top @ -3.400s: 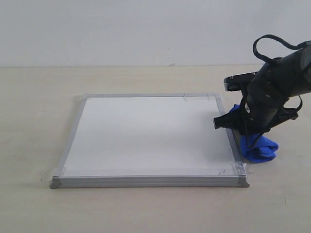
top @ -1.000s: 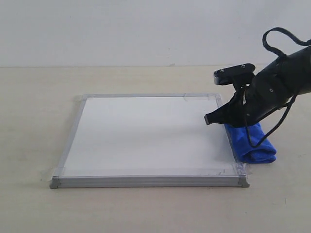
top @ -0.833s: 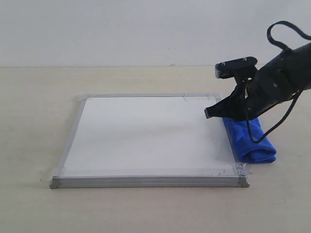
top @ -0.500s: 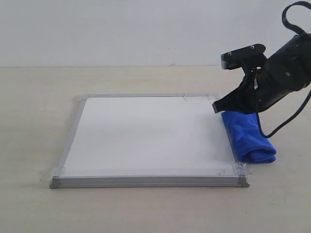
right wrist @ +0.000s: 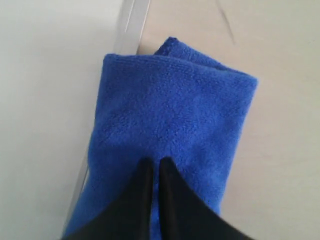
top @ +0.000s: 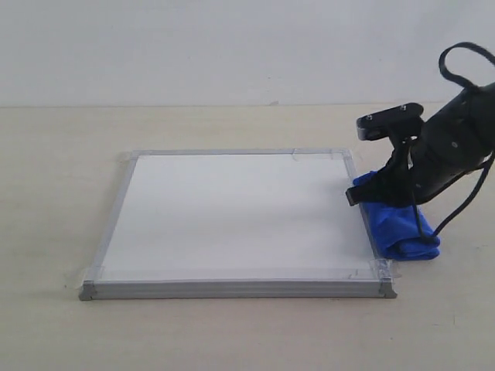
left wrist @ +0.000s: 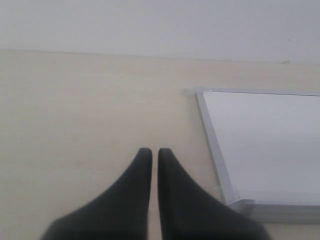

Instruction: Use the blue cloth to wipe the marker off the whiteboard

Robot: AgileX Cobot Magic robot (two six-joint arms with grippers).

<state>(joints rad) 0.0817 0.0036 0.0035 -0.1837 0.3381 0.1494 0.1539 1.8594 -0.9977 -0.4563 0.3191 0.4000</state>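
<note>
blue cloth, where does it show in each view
Exterior view: blue cloth against the right side of the whiteboard frame, below the right gripper.
Left wrist view: not in it.
Right wrist view: fills the middle and lower middle of the picture.
Shared landmark: the whiteboard frame.

The flat rectangular whiteboard [top: 232, 212] has a smooth white face with a faint sheen. Its thin frame [top: 232, 289] looks like satin silver-grey metal, with glossy clear tape [top: 383, 269] at the 5 o'clock corner. The royal-blue folded cloth [right wrist: 170, 115] is matt, soft and finely napped. The pale beige table [top: 232, 332] is matt. The right gripper [right wrist: 155, 164] looks like smooth black plastic.
</note>
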